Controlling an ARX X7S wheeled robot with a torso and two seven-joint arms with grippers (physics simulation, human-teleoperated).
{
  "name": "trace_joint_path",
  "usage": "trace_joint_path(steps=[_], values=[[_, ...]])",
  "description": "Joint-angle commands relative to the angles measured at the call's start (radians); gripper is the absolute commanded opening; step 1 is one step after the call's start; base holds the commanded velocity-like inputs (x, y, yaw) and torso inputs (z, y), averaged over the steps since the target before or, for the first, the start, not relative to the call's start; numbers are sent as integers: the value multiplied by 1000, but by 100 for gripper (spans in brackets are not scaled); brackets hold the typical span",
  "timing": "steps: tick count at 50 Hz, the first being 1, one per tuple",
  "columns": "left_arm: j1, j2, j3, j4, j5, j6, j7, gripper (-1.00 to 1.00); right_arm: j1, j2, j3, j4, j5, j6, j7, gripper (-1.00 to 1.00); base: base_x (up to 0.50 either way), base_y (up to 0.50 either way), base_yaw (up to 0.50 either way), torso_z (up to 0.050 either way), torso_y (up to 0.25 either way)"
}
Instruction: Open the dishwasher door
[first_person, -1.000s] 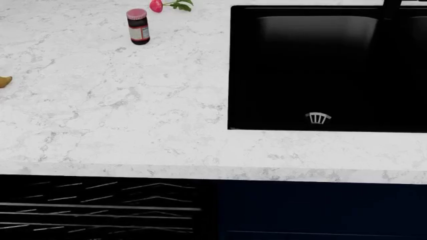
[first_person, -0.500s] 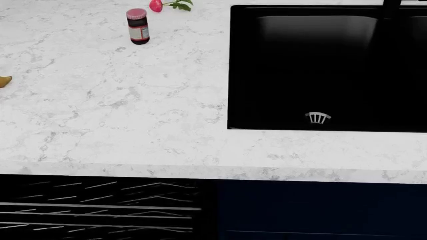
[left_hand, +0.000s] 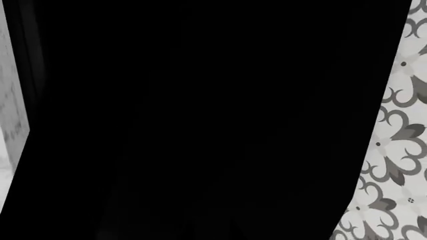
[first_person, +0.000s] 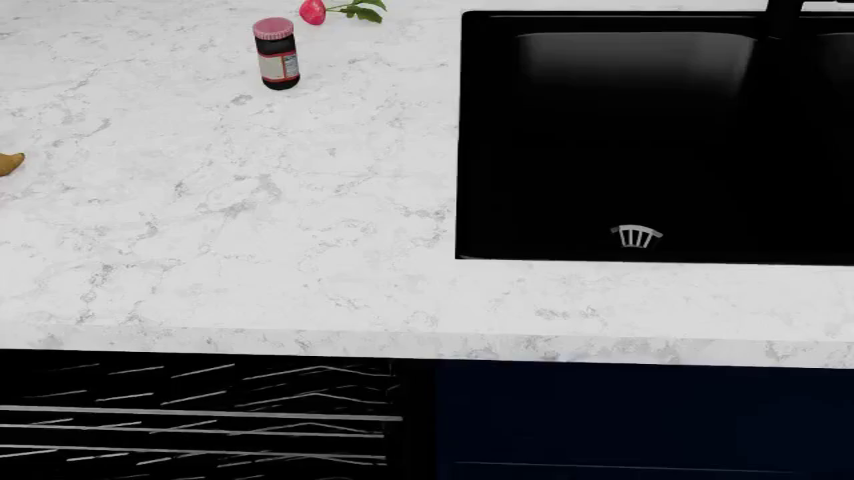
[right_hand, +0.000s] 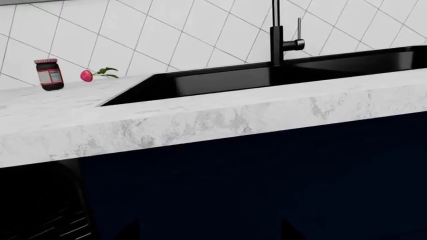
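Showing dishwasher door (left_hand: 200, 120) filling left wrist cam

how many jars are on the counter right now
1: a pink-lidded jar at the back of the white countertop, left of the sink, beside a radish. Others could sit out of frame.

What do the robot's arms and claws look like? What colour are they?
These pictures don't really show them. The head view has only the white marble counter and black sink, with no arms in sight. The left wrist view is nearly filled by a plain black surface, and the right wrist view faces a navy cabinet front too dark to pick out any fingers.
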Motion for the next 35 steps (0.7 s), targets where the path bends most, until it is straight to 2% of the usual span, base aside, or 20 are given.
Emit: trace_joint_path(steps=[1,15,25,35], values=[[48,14,55,-26,-130,35,6,-100,3,-1,-5,6,0,-4,0,100,11,-3,-5,0,0],[120,5,21,15,-190,23,-7,-100,1,2,-11,0,-1,-3,5,100,1,-1,-2,-1,0],[123,0,6,21,-229,25,10,-100,6,4,-16,-1,-1,-1,6,100,1,0,-1,-1,0],[137,34,30,-97,-293,110,-34,-100,6,6,-20,-7,-2,1,11,100,2,-1,-2,-2,0]])
